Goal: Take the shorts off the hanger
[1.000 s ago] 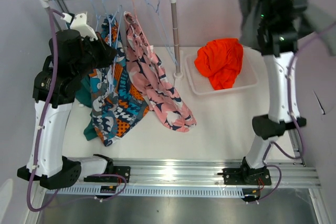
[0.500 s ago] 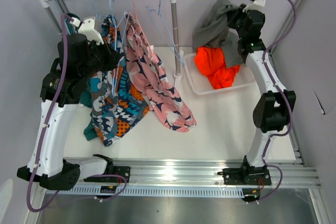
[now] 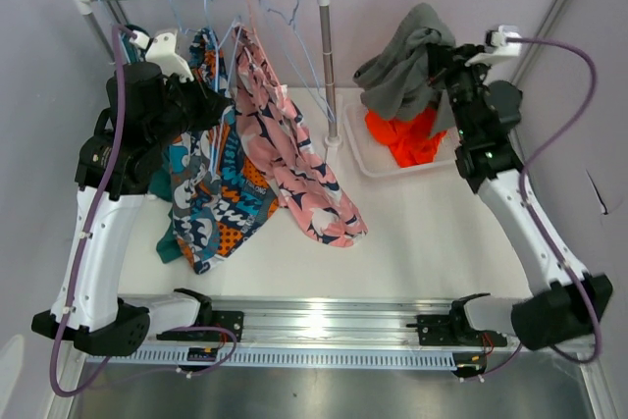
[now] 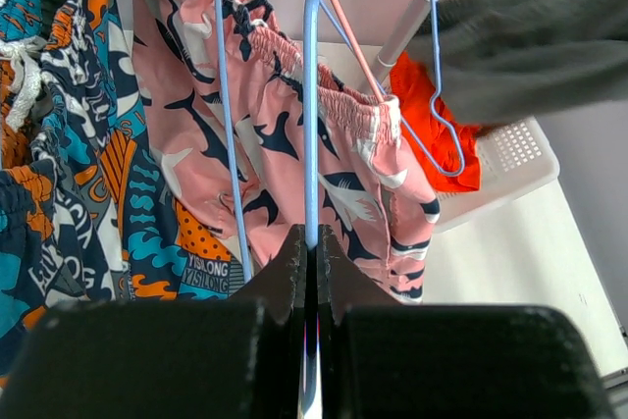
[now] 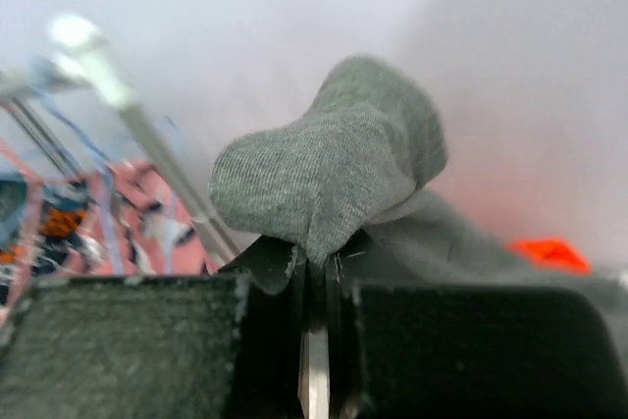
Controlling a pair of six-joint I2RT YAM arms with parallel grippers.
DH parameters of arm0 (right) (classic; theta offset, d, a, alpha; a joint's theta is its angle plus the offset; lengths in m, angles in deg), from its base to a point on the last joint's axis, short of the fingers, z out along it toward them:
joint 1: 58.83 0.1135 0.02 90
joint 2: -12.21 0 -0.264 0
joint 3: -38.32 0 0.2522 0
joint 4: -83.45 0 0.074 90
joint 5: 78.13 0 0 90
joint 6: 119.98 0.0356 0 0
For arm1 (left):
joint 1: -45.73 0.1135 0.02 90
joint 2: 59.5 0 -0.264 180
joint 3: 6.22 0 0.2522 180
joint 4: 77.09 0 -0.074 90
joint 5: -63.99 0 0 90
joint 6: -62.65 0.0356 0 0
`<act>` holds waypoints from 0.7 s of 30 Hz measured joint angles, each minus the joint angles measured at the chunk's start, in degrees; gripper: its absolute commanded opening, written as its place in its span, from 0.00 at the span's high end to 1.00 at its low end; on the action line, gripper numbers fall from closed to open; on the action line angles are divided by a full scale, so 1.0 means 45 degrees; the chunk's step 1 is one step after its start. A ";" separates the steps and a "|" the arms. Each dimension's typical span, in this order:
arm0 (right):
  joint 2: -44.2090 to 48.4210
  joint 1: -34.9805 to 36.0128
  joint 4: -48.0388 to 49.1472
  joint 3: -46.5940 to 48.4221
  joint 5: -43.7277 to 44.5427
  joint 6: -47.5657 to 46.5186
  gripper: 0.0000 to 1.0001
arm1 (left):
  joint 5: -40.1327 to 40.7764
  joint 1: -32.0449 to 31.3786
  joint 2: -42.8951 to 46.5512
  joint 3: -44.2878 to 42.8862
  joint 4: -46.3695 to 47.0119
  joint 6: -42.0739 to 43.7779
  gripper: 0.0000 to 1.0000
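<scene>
Right end effector [image 5: 314, 267] clamped on grey shorts [image 3: 397, 71] above tray [image 3: 365, 166] | left end effector [image 4: 310, 250] pinching blue hanger [image 4: 310, 95]

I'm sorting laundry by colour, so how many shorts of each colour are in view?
Grey shorts: 1
Orange shorts: 1
Pink print shorts: 1
Blue-orange-white print shorts: 1
Teal shorts: 1
Total: 5
</scene>
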 measured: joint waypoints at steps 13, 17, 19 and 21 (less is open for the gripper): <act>-0.1501 -0.0491 0.0782 0.0355 0.0826 -0.0782 1.00 | -0.0005 -0.0005 -0.0083 0.0141 0.0423 -0.0296 1.00; -0.3657 -0.0646 -0.0515 0.1462 0.0661 -0.0656 1.00 | 0.0000 -0.0005 -0.0087 0.0219 0.0418 -0.0306 1.00; -0.4347 -0.0670 -0.1258 0.2482 0.0559 -0.0505 1.00 | 0.0000 -0.0005 -0.0087 0.0219 0.0413 -0.0301 1.00; -0.4711 -0.0656 -0.1637 0.3604 0.0466 -0.0393 1.00 | 0.0000 -0.0005 -0.0087 0.0219 0.0413 -0.0301 1.00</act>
